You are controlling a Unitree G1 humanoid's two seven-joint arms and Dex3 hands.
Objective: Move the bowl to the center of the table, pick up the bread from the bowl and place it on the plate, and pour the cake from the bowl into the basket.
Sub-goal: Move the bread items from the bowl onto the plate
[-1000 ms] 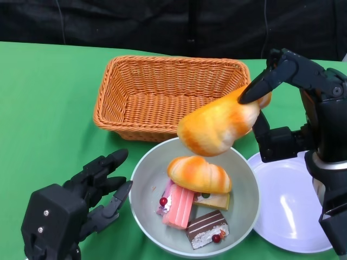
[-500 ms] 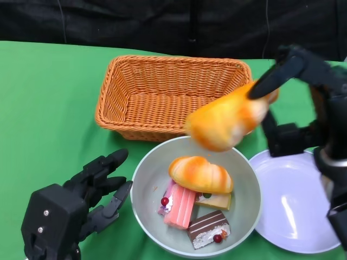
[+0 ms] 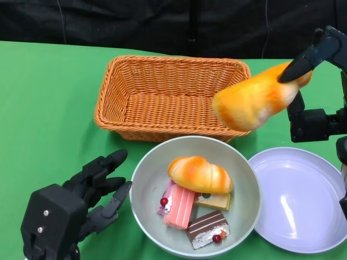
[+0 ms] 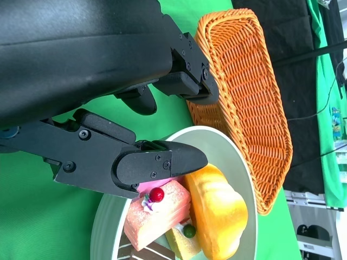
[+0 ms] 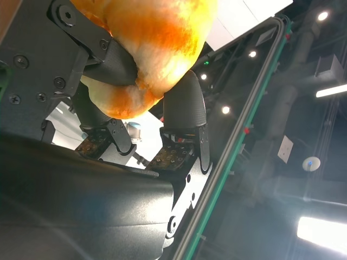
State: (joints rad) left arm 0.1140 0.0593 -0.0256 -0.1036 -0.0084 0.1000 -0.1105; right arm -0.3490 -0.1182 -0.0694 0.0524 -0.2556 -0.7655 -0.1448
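Observation:
My right hand [image 3: 317, 92] holds an orange bread roll [image 3: 255, 102] in the air, above the gap between the basket and the white plate [image 3: 301, 200]; the right wrist view shows its fingers [image 5: 116, 59] wrapped round the roll [image 5: 152, 49]. The grey bowl [image 3: 142, 179] sits in front of me with a second bread roll [image 3: 199, 174], a pink cake [image 3: 178, 203], a yellow cake [image 3: 214, 201] and a chocolate cake [image 3: 207, 228]. My left hand [image 3: 87, 197] rests open just left of the bowl, fingers [image 4: 146, 162] at its rim [image 4: 105, 227].
An empty wicker basket [image 3: 171, 95] stands behind the bowl. The green table [image 3: 43, 108] stretches to the left, with a dark backdrop beyond its far edge.
My right hand has carried the held bread roll up and to the right, from over the bowl toward the plate. The left hand and the bowl have stayed put.

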